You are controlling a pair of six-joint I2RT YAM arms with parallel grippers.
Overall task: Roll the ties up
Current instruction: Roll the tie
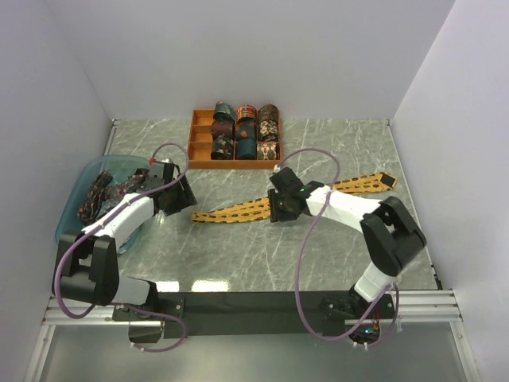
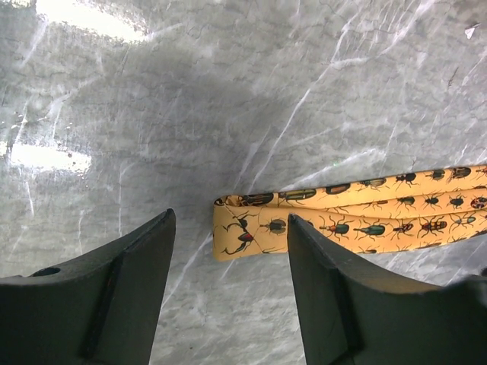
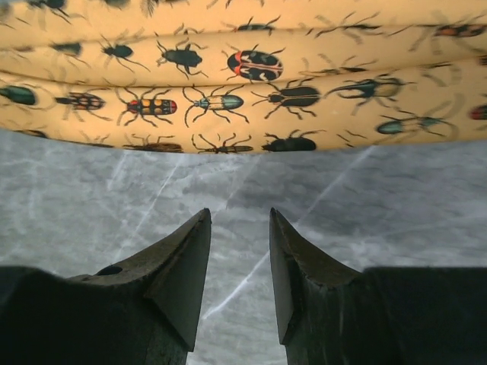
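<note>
Gold bug-print cloth tie lies under my spread left claw; right claw spread too. I should probably pinch its end next, then roll.

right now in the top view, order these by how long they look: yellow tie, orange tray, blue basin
1. yellow tie, clearly longest
2 and 3. blue basin and orange tray look alike; the tray sits farther back, so unranked
</note>
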